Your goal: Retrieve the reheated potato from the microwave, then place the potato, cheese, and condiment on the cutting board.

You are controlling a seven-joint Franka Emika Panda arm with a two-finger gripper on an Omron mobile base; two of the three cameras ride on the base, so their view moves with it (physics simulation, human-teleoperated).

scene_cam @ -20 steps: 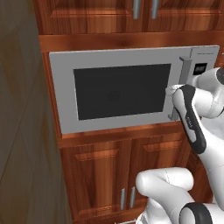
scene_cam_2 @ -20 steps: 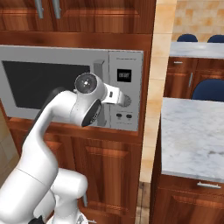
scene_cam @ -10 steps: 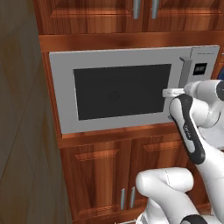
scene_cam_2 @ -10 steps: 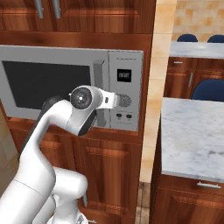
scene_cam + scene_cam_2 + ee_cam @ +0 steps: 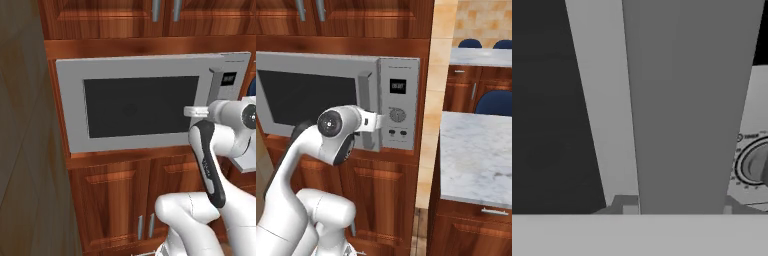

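The gripper is closed on the vertical door handle of the microwave, its dark tips showing on either side of the bar at the bottom of the hand view. The grip looks meant for pulling the door open, since the potato is presumably behind the slightly open door. The microwave is a silver-grey box set among wooden cabinets, with a dark glass window on the left and a control panel with display and round knob to the right of the handle.
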